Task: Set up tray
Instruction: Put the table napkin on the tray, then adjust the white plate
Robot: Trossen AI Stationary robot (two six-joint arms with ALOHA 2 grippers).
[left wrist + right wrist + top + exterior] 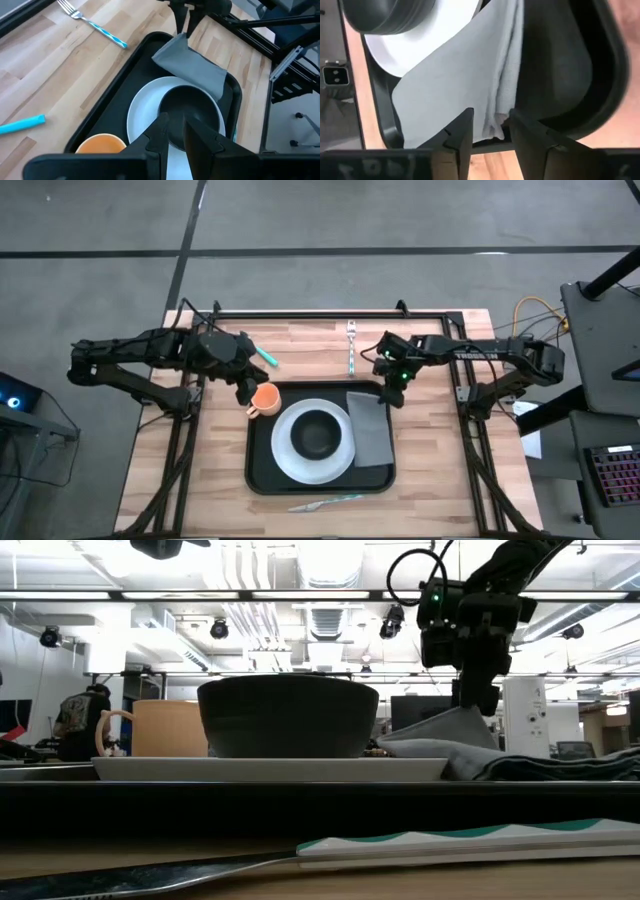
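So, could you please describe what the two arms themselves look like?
Both are dark, slender, jointed arms. The right arm carries white lettering along its link and a green light by the wrist; black cable loops above the right gripper. The left gripper has flat, black, angular jaws.

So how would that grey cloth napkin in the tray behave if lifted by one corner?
Probably floppy: the grey cloth napkin already drapes in soft folds where a corner sits raised between the right gripper's open jaws. Likely light, since it peaks up in the low view. It may drag against the white plate, whose rim it meets.
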